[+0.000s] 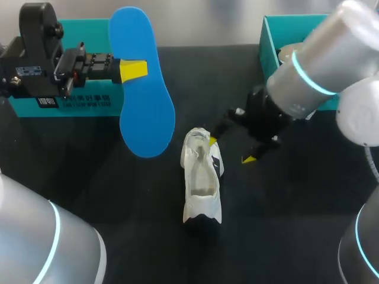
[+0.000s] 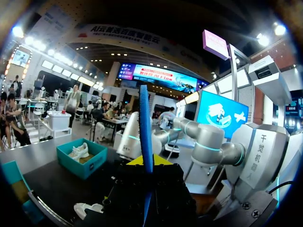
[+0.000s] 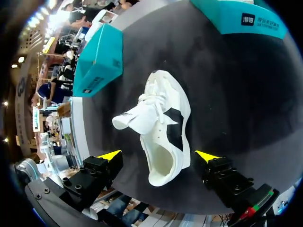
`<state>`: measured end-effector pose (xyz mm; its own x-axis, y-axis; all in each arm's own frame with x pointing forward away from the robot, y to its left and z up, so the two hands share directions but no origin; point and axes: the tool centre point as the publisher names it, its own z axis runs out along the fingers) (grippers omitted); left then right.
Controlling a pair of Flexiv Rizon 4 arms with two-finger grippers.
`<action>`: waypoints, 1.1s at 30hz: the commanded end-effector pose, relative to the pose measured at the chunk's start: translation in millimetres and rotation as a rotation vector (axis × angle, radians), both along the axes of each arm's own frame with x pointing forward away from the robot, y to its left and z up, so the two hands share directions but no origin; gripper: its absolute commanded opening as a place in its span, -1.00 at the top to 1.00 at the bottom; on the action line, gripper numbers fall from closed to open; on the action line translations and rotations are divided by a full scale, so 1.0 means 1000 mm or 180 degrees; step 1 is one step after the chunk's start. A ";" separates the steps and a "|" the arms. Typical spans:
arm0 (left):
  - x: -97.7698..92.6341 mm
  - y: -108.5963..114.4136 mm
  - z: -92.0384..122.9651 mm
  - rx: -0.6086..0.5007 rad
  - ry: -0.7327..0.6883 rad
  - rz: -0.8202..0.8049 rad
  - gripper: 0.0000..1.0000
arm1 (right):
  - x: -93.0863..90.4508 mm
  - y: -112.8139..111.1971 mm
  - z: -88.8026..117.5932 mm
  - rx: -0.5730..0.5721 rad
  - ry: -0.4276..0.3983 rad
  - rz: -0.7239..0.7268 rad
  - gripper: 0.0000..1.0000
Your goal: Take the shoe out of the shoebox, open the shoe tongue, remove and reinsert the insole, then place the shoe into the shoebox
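Closest to the right wrist camera stood the right claw (image 3: pixel 158 155), its yellow tips wide apart, one on each side of the shoe (image 3: pixel 161 109) and neither seen pressing it. The white shoe sat on the dark desk (image 1: pixel 296 207), mouth upward. Its tongue (image 3: pixel 130 119) was folded out to one side, so the inside lay open. Up and away from the shoe, on the left arm's side, the left claw (image 1: pixel 135 70) was clamped on the blue insole (image 1: pixel 145 112), which hung clear of the desk. The teal shoebox (image 1: pixel 267 41) stood beyond the shoe on the right arm's side.

With the insole out, the step in hand looked to be putting it back. To do that well, the right claw would probably need to close on the shoe's sides near the collar. The grip would have to stop so light a shoe sliding, yet not squeeze the mouth shut. The left claw would do best to bring one end of the insole down at a slant past the tongue, then push it along the bed until the other end dropped flat. A buckled insole seemed the likely fault, and a slow, shallow entry would guard against it.
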<state>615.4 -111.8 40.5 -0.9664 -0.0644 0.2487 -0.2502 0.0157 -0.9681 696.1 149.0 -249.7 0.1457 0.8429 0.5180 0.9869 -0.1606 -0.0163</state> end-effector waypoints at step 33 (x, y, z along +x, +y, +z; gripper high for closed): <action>0.000 0.000 0.000 0.0009 0.0002 -0.0002 1.00 | 0.019 -0.028 0.110 0.2084 -0.0443 -0.0100 -1.00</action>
<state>615.2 -111.5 40.8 -0.9664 -0.0648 0.2488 -0.2503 0.0157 -0.9680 715.2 122.2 -140.4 0.0854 0.4116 0.9074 0.9793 -0.2025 -0.0003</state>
